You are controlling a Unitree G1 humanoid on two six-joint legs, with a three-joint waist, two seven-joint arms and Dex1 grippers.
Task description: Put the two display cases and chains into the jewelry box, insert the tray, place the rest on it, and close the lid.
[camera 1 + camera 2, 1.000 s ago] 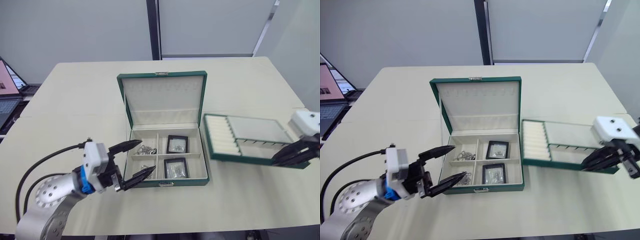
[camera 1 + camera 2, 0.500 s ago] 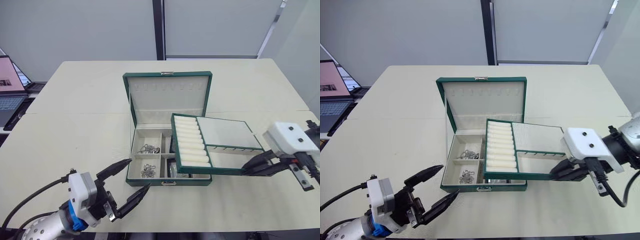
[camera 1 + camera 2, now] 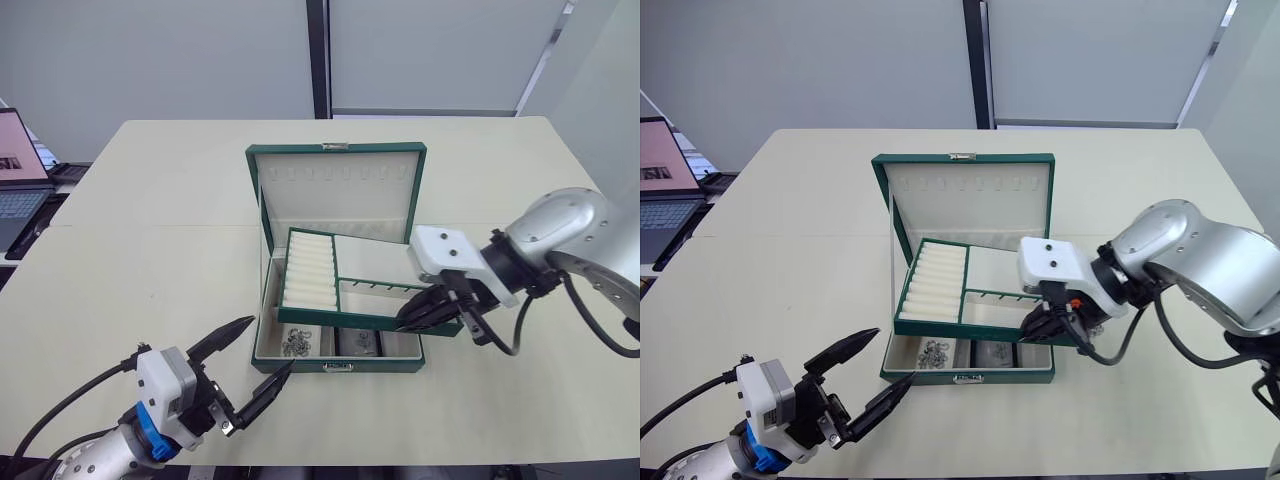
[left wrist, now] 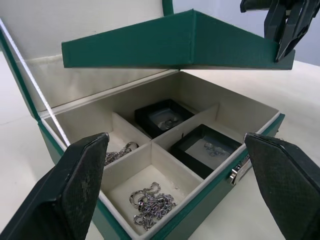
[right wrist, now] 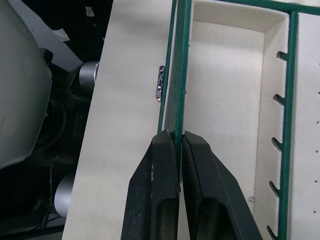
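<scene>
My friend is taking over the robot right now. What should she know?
Right gripper: shut on the rim of the tray, holding it in the air over the open jewelry box, not seated.
Left gripper: open and empty, hovering just in front of the box's front left corner.
Done: both display cases and the chains lie in the box's four compartments, one in each.
The lid stands open.
Left: lower the tray into the box, put the rest of the jewelry on it, and close the lid.
</scene>
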